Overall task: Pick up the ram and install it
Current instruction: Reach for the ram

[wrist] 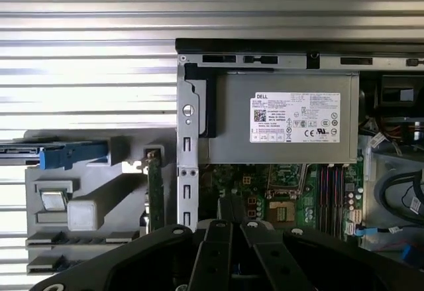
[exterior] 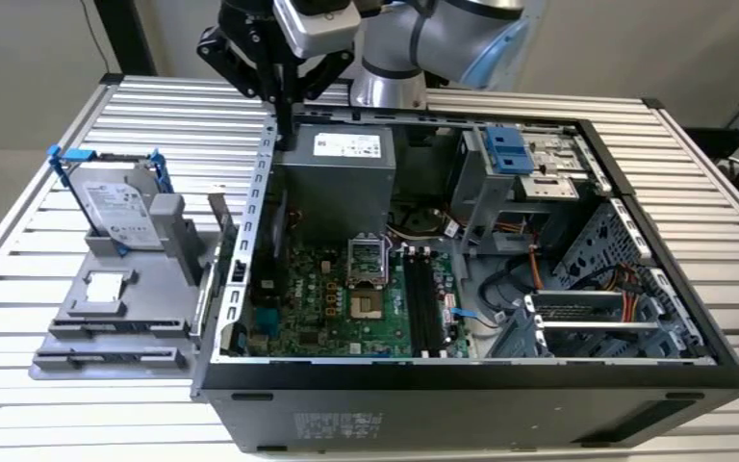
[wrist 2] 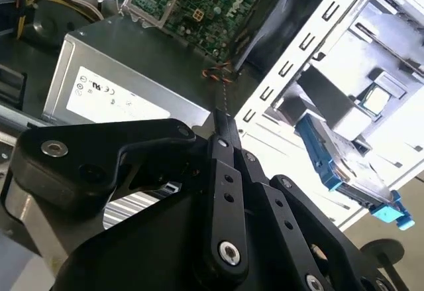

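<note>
The ram (wrist: 155, 195) is a thin green stick standing on edge in the grey fixture (wrist: 79, 211), just outside the case's side wall; in the exterior view the ram (exterior: 219, 223) stands upright between the fixture and the case. My gripper (exterior: 286, 133) hangs above the case's rear corner at the exterior view's left, over the power supply (exterior: 338, 173), well above the ram and apart from it. In both wrist views the gripper (wrist 2: 222, 120) (wrist: 232, 206) has its black fingers drawn together with nothing between them. The black memory slots (exterior: 427, 308) lie on the motherboard, also seen as slots (wrist: 331, 191).
A white-labelled hard drive in a blue bracket (exterior: 119, 207) stands on the fixture at the exterior view's left. The open computer case (exterior: 472, 371) sits on a slatted metal table (exterior: 36, 404). Cables (exterior: 537, 279) and drive cages fill the case's right side.
</note>
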You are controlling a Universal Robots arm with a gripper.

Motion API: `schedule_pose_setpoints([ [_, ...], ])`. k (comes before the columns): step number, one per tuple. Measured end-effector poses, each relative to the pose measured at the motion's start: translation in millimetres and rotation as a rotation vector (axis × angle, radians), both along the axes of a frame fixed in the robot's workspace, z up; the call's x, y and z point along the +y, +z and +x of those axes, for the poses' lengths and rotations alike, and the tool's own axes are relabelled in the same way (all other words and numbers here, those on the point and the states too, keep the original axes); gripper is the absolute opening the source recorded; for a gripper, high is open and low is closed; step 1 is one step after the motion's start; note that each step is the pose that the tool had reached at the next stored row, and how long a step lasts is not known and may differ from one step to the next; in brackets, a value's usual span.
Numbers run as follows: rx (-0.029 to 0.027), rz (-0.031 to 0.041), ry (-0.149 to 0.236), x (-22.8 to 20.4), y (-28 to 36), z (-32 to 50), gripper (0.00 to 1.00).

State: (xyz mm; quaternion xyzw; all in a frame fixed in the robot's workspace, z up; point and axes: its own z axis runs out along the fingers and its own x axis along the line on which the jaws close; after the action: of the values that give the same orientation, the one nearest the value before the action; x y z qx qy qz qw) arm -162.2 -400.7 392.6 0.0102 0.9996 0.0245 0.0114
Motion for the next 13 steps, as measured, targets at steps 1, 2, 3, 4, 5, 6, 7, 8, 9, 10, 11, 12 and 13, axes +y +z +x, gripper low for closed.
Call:
schedule_pose_setpoints([
  [1, -0.0001, 0.0000, 0.001, -0.1, 0.0, -1.6, 0.00],
  [2, -0.0003, 0.0000, 0.002, -0.2, 0.0, -3.3, 0.00],
  [3, -0.0005, 0.0001, 0.004, -0.2, 0.0, -4.9, 0.00],
  [4, -0.0006, 0.0000, 0.005, -0.3, 0.0, -6.7, 0.00],
  [5, -0.0007, 0.0000, 0.006, -0.5, 0.0, -8.4, 0.00],
  [6, -0.0008, 0.0000, 0.007, -0.6, 0.0, -10.1, 0.00],
  [7, -0.0009, 0.0000, 0.008, -0.7, 0.0, -11.6, 0.00],
  [8, -0.0010, 0.0000, 0.009, -0.9, 0.0, -13.2, 0.00],
  [9, -0.0012, 0.0000, 0.010, -1.1, 0.0, -14.8, 0.00],
  [10, -0.0013, 0.0000, 0.011, -1.3, 0.0, -16.5, 0.00],
  [11, -0.0014, 0.0000, 0.011, -1.4, 0.0, -17.9, 0.00],
  [12, -0.0014, 0.0000, 0.012, -1.6, 0.0, -19.5, 0.00],
  [13, -0.0015, 0.0000, 0.013, -1.7, 0.0, -21.1, 0.00],
])
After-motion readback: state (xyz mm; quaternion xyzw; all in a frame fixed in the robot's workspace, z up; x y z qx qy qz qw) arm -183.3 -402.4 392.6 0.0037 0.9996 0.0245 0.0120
